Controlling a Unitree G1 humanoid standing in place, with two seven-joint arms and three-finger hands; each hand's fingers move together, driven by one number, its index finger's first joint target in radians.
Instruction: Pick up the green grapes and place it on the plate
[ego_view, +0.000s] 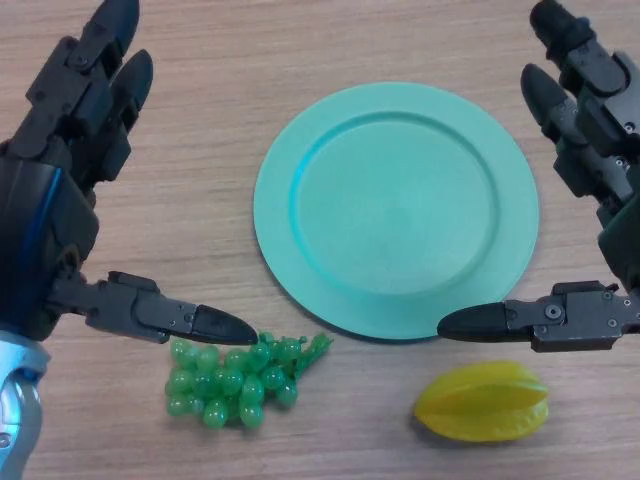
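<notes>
Green grapes (232, 380) partly under open left hand's (60, 200) thumb, plate (396, 208) bare, open right hand (600, 180) cut off at edge

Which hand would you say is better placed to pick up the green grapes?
Left. The left hand is open with its thumb tip right above the green grapes; the right hand hangs beyond the plate, nearer the starfruit.

No readable text anywhere (no labels, brands or numbers).

Green grapes (232, 381), turquoise plate (396, 208), yellow starfruit (483, 402), wood-grain table (200, 150)
</notes>
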